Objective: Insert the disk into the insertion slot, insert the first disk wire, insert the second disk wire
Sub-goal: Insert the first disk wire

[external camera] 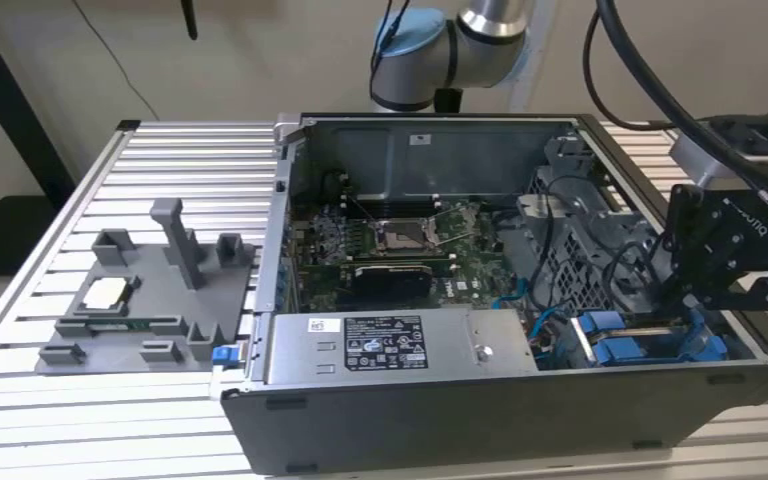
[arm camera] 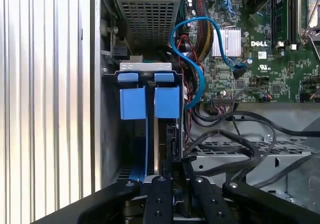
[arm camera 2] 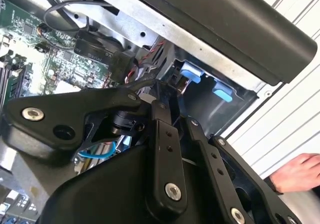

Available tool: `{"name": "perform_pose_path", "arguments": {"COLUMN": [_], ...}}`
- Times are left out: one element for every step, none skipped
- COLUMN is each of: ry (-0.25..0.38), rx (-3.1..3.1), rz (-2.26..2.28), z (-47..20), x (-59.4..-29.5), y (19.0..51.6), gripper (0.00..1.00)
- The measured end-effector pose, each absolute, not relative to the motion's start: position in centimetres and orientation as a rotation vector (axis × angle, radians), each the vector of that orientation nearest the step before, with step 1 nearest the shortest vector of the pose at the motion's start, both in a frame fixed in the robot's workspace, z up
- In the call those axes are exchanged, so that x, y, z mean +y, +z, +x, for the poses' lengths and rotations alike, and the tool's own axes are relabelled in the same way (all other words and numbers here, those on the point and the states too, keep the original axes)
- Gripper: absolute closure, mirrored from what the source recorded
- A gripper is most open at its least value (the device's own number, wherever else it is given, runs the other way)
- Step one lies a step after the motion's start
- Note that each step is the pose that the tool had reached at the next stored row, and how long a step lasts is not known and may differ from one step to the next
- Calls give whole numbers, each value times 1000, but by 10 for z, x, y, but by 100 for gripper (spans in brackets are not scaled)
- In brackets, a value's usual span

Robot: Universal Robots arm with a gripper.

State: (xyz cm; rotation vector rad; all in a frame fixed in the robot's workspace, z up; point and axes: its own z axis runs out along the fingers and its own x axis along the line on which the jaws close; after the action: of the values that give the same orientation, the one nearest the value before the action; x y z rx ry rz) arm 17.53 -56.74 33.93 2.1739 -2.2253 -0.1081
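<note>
Your claw [arm camera: 176, 168] stands nearly closed and seems to pinch a dark plug [arm camera: 172, 140], I think to press it against the disk [arm camera: 167, 102], which sits on edge inside the insertion slot [arm camera: 111, 129].

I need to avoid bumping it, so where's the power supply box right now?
In the exterior view the power supply box sits inside the computer case against its near wall, with the blue drive carriers to the exterior view's right.
</note>
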Motion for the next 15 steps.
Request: {"name": "perform_pose_path", "arguments": {"ry": [-108,-108,-108,-108,-108,-109,-108,-108,-108,-107,-108,-108,-108,-108,-108], "rx": [-2227,-2228,-2230,-2232,-2233,-2235,-2237,-2238,-2240,-2241,-2241,-2242,-2242,-2242,-2242], "rz": [2172,2171,2169,2168,2166,2164,2162,2161,2159,2158,2158,2158,2158,2158,2158], "z": [175,175,175,175,176,176,176,176,176,176,176,176,176,176,176], "x": [-567,-567,-567,-567,-567,-568,-568,-568,-568,-568,-568,-568,-568,-568,-568], "y": [339,339,339,338,337,337,336,335,334,333,333,332,332,332,332], "gripper": [81,81,81,81,81,81,81,81,81,81,81,80,80,73,73]}}
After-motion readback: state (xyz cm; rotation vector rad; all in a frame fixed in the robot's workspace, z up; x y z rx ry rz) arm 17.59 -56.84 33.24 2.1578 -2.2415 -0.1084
